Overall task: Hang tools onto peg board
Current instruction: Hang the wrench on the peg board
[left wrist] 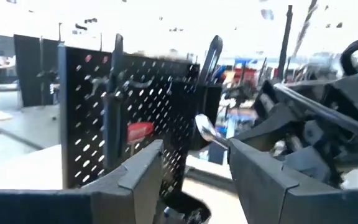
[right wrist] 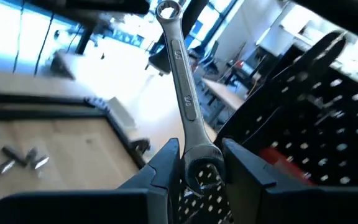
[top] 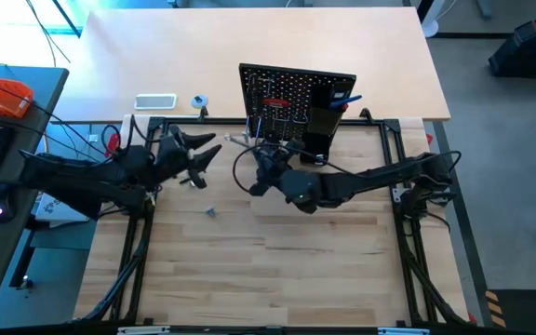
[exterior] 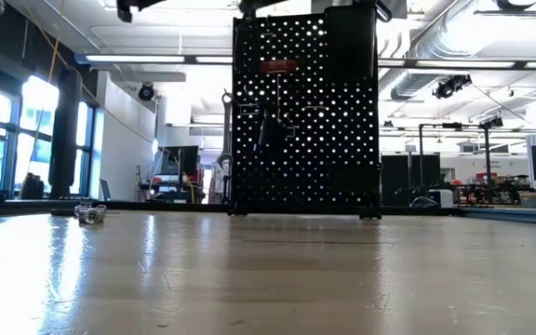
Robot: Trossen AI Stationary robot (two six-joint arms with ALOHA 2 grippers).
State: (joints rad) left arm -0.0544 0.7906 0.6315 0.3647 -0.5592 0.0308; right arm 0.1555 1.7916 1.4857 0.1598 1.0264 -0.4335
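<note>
One silver wrench (right wrist: 188, 99) clamped by its lower end in the right gripper (right wrist: 199, 163), ring end pointing away. Peg board (top: 296, 102) stands just beyond, at the table's far edge; right arm nearer. Left gripper (left wrist: 194, 168) open, empty.

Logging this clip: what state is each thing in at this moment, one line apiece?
silver wrench: clamped at one end in the right gripper, ring end free.
right gripper: shut on the silver wrench, beside the peg board.
left gripper: open, empty, facing the peg board.
peg board: upright, tools already hung.
small metal part: lying loose on the table.

Bright windows (exterior: 7, 130), ceiling strip lights (exterior: 156, 59), perhaps a workshop.
</note>
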